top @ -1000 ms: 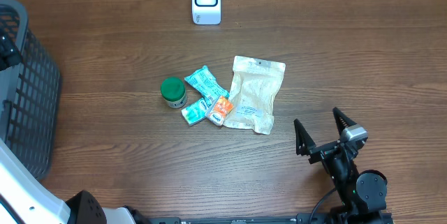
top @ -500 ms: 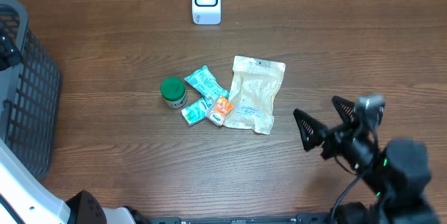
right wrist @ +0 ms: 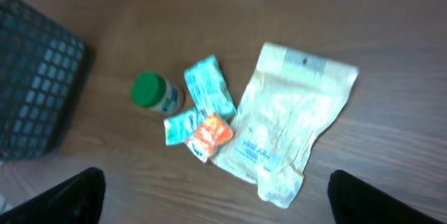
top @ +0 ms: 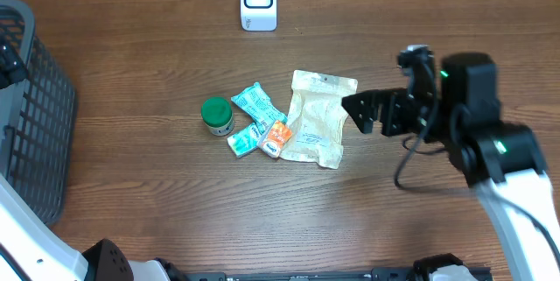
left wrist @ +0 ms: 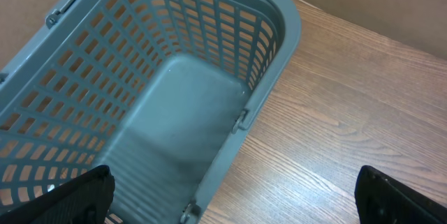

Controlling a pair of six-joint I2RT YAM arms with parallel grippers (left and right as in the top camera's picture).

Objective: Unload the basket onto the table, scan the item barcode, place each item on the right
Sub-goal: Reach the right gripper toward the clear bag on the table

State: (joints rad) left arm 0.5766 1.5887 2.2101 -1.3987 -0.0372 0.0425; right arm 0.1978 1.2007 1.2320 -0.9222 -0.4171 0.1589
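At the middle of the brown wooden desk (top: 131,185), the crinkled cream plastic pouch (top: 321,116) lies flat beside a small orange packet (top: 276,136), teal packets (top: 256,102) and a green-lidded jar (top: 216,115). The right tool (top: 372,113) hovers just right of the pouch, wide and empty. The left tool (left wrist: 237,206), also wide, hangs over the grey mesh basket (left wrist: 272,49).

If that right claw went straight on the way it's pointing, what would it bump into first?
Most likely the pale plastic pouch, lying just ahead of the open right gripper, though its height is hard to judge.
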